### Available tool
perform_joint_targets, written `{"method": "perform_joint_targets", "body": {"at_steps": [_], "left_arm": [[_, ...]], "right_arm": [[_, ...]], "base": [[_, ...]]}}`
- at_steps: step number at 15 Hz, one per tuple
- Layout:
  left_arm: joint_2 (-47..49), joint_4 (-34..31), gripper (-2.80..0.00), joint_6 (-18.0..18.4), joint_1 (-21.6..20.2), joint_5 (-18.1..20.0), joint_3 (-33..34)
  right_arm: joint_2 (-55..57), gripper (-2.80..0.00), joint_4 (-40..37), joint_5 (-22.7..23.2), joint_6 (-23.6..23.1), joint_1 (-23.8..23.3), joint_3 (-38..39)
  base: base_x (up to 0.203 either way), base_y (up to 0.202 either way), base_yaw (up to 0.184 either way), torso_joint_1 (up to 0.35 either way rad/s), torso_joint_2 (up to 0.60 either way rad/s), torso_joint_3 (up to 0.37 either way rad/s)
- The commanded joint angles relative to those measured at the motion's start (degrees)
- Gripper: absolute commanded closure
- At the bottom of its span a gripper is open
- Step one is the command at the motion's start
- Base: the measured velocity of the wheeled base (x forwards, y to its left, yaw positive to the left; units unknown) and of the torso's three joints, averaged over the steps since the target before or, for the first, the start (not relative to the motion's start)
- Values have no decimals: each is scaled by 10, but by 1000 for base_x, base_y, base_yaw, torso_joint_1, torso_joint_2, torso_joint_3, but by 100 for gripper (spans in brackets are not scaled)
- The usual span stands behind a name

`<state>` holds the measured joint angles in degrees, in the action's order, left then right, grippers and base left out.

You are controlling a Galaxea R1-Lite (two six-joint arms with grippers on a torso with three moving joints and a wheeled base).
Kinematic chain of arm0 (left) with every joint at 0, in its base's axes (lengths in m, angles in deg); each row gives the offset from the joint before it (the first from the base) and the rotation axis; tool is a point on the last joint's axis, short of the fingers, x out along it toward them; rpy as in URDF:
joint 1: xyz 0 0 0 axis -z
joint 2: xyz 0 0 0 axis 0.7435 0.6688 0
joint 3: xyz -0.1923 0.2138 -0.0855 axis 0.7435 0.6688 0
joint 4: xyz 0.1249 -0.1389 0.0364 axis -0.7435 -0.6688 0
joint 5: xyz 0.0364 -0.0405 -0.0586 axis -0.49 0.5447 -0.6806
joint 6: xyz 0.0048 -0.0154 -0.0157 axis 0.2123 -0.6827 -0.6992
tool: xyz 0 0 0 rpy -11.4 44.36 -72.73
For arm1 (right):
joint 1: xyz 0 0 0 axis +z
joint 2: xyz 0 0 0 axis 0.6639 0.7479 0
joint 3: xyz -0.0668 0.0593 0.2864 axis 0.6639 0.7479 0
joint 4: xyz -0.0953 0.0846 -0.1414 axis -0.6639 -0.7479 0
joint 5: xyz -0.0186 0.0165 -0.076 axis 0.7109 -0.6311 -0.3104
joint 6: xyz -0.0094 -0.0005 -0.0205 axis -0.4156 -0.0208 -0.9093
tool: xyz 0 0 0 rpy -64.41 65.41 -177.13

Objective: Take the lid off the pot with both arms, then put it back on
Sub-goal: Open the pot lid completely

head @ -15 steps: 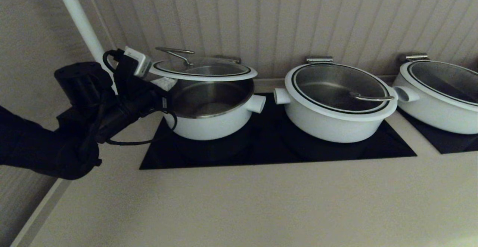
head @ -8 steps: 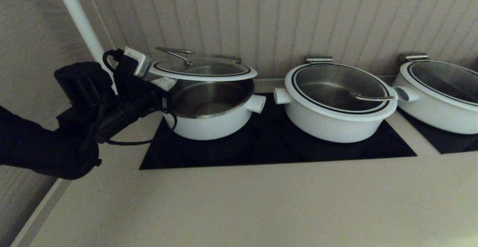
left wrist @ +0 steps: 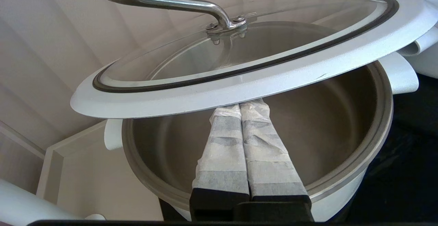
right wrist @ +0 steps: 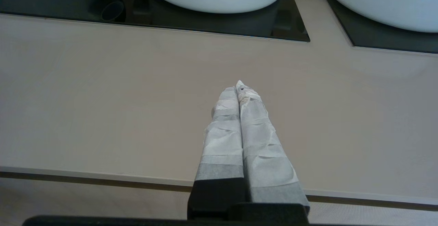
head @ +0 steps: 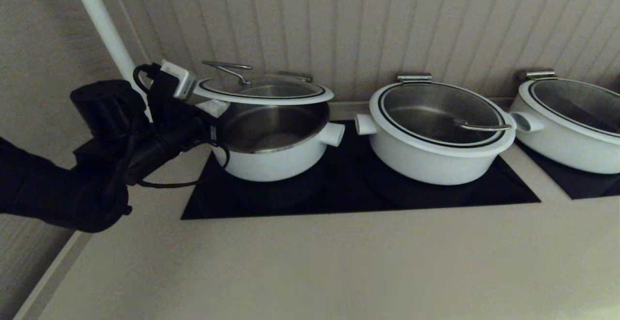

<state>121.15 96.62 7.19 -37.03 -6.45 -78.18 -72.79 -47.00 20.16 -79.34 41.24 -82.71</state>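
Note:
The lid point(head: 264, 92) is held tilted above the pot point(head: 271, 158), its left side raised and its steel wire handle point(head: 227, 68) on top. My left gripper point(head: 212, 110) is at the pot's left. Its taped fingers are pressed together, with the tips under the lid's white rim point(left wrist: 239, 85), over the pot's steel inside point(left wrist: 325, 127). In the left wrist view the gripper point(left wrist: 241, 105) holds nothing between its jaws. My right gripper point(right wrist: 239, 87) is shut and empty above the beige counter point(right wrist: 102, 99); it is out of the head view.
Two more white pots with lids stand to the right, one in the middle point(head: 436, 136) and one at the far right point(head: 571, 126). They sit on black hob panels point(head: 339, 196). A ribbed wall runs behind, and a white pipe point(head: 104, 24) stands at the back left.

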Motion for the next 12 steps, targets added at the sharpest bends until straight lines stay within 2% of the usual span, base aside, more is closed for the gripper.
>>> {"method": "perform_joint_targets", "body": {"at_steps": [1, 12], "left_arm": [[1, 4, 0, 0, 0, 1, 1], [-1, 4, 0, 0, 0, 1, -1]], "right_arm": [[1, 0, 1, 0, 0, 0, 0], [1, 0, 0, 0, 0, 0, 0]], "base": [[0, 0, 0, 0, 0, 0], [0, 0, 0, 0, 0, 0]]}}
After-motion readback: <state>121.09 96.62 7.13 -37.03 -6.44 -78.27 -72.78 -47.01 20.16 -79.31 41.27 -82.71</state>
